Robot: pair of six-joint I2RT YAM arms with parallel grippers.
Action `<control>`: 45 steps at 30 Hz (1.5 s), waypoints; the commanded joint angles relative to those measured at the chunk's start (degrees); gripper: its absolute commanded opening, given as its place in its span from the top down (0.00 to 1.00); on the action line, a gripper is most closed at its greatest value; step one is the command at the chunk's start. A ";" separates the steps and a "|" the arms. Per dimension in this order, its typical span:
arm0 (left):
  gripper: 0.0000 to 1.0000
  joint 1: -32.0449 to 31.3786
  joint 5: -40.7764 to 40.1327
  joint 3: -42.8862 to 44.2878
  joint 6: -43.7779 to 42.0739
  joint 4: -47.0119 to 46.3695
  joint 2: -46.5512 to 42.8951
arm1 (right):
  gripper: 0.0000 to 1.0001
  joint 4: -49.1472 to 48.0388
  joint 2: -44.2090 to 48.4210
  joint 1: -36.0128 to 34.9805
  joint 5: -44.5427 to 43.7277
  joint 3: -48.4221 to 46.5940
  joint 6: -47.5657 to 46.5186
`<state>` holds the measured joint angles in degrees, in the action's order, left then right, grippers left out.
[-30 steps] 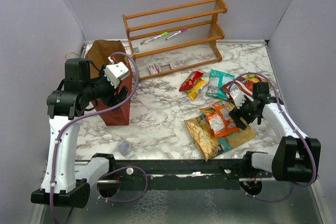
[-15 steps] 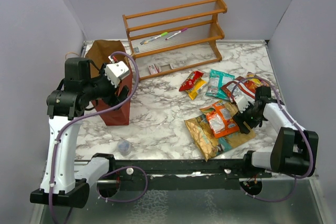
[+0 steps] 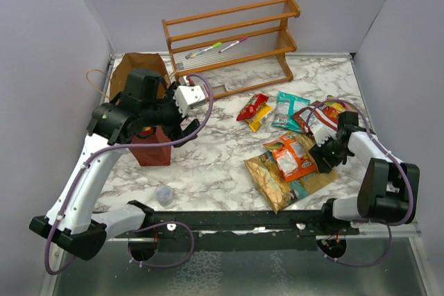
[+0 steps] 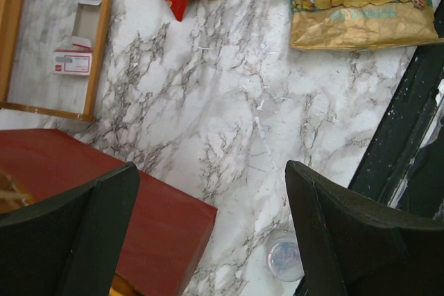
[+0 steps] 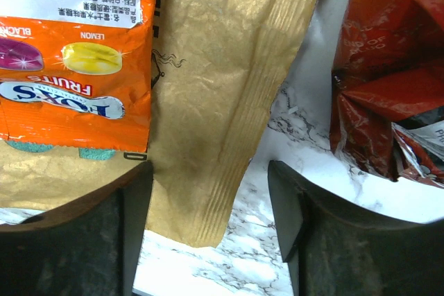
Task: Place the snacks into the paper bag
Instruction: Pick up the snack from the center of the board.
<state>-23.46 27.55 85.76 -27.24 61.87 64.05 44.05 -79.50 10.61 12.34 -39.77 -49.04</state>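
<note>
The dark-red paper bag stands open at the left, partly behind my left arm; its red side shows in the left wrist view. My left gripper is open and empty, just right of the bag, above bare table. The snacks lie at the right: a gold chip bag, an orange packet, a teal packet, and red and yellow packets. My right gripper is open, its jaws on either side of the gold bag's sealed edge, beside the orange packet and a red packet.
A wooden slatted rack with green and pink pens stands at the back. A small clear cup sits near the front edge, also in the left wrist view. A small white card lies by the rack's foot.
My left arm has swung right, from over the paper bag to beside it. My right gripper has shifted slightly down and right onto the gold bag's edge.
</note>
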 commanded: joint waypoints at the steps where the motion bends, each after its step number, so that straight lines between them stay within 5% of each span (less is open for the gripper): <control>1: 0.11 -3.72 -3.45 1.52 1.18 -1.35 0.99 | 0.47 -5.39 -4.47 0.04 5.67 3.29 -0.64; 15: 0.11 -6.59 1.63 -2.01 0.65 -4.91 -1.40 | 0.98 -1.21 -5.21 0.07 17.97 -1.67 2.34; 36: 0.17 -7.82 5.54 -3.13 -1.87 -13.68 -2.79 | 0.99 12.49 12.32 -0.79 33.89 -18.86 4.52; 45: 0.22 -8.05 8.75 -6.82 0.25 -22.86 -3.57 | 0.99 11.17 14.47 -7.10 34.32 -30.75 13.85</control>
<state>-31.27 33.34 81.58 -28.18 45.30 61.91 56.55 -66.54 6.70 44.10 -64.40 -41.10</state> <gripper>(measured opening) 0.789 0.019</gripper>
